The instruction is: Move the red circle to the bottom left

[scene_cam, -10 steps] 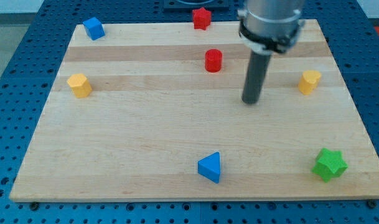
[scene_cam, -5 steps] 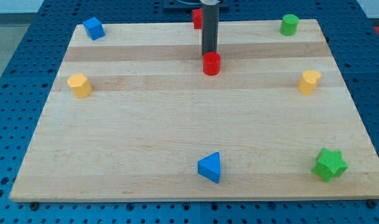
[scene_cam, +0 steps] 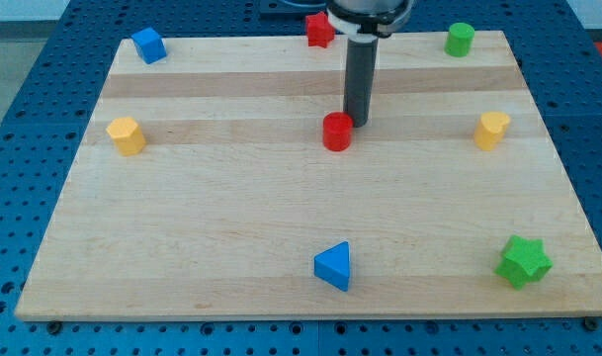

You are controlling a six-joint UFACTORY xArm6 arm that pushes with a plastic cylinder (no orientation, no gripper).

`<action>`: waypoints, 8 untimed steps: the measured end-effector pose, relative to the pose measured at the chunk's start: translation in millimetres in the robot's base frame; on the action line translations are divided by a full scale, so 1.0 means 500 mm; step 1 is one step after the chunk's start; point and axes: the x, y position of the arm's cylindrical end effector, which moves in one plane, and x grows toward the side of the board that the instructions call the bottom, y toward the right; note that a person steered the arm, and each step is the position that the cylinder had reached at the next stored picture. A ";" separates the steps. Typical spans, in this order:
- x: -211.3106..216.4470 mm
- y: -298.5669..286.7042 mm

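Observation:
The red circle (scene_cam: 337,131), a short red cylinder, stands near the middle of the wooden board (scene_cam: 231,218), a little above centre. My tip (scene_cam: 357,123) is at the circle's upper right, touching or nearly touching its edge. The dark rod rises from there toward the view's top.
A red star (scene_cam: 319,29) lies at the top edge, a green cylinder (scene_cam: 460,39) at the top right, a blue block (scene_cam: 148,44) at the top left. Yellow blocks sit at the left (scene_cam: 126,135) and right (scene_cam: 493,130). A blue triangle (scene_cam: 333,266) and a green star (scene_cam: 524,261) lie near the bottom.
The rod swung from the right to above the red circle, then to its upper right. The red circle slid downward on the board, about thirty pixels from its first spot.

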 end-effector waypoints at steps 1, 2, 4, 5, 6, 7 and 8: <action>0.046 -0.009; 0.082 -0.020; 0.107 -0.125; 0.107 -0.200; 0.122 -0.263; 0.170 -0.282; 0.216 -0.281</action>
